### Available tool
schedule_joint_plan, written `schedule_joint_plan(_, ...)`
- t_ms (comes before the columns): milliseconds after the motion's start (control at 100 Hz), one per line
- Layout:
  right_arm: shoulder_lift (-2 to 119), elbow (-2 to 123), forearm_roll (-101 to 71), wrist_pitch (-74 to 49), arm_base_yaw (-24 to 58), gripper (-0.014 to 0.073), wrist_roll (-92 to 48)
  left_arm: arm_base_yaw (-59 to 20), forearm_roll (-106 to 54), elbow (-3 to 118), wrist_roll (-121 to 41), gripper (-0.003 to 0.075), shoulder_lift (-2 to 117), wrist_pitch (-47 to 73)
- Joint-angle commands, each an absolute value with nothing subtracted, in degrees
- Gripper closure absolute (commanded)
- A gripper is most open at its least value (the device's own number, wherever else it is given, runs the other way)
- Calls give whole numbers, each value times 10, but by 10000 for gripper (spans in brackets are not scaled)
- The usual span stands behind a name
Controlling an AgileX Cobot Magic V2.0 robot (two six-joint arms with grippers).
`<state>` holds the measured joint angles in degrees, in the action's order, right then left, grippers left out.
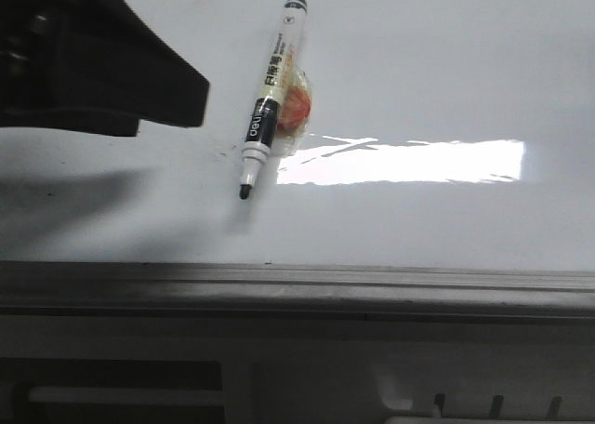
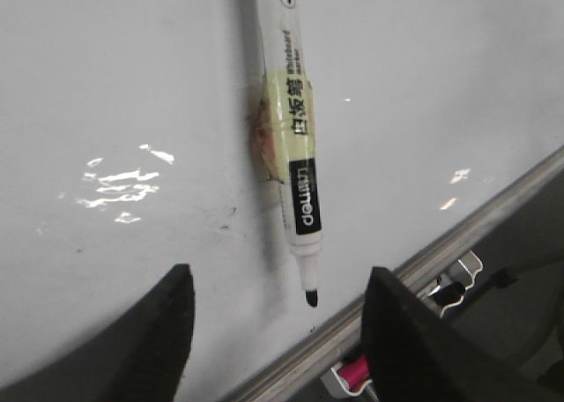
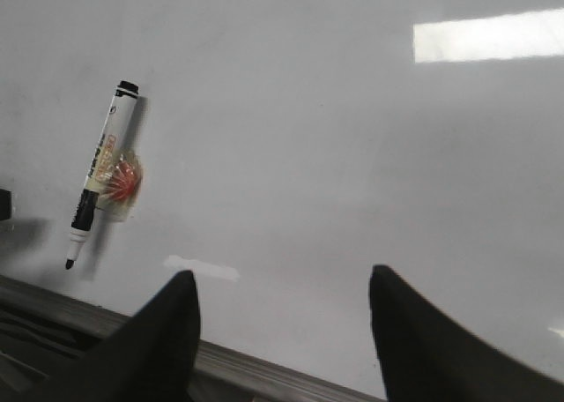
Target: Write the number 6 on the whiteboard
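Observation:
The whiteboard (image 1: 418, 71) fills the front view, with its grey frame strip (image 1: 297, 280) along the near edge. An uncapped white marker (image 1: 270, 94) lies on it, black tip towards the frame, taped to a small orange-red piece (image 1: 296, 108). No number 6 shows on the board. My left gripper (image 2: 278, 283) is open and empty, its fingers either side of the marker's tip (image 2: 310, 296). Its dark body (image 1: 102, 61) is at the upper left of the front view. My right gripper (image 3: 282, 283) is open and empty over bare board, the marker (image 3: 97, 177) off to its side.
A bright light reflection (image 1: 400, 161) lies on the board right of the marker. Faint scratches (image 2: 220, 221) mark the board beside the marker. Below the frame sit a grey ribbed panel (image 1: 465, 401) and a pink item in a metal clip (image 2: 357, 374).

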<state>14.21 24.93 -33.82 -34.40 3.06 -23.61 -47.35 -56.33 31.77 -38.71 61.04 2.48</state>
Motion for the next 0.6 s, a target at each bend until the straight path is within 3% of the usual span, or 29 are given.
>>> schedule_joint_plan(0, 154, 270, -347, -313, 26, 211, -244, -512, -578, 340, -388, 331, 635, -73)
schedule_joint_plan(490, 154, 270, -347, -313, 26, 211, -244, -530, -584, 402, -387, 332, 747, -105)
schedule_joint_plan(590, 154, 270, -347, -313, 26, 211, -244, -530, -584, 402, -387, 362, 766, -105)
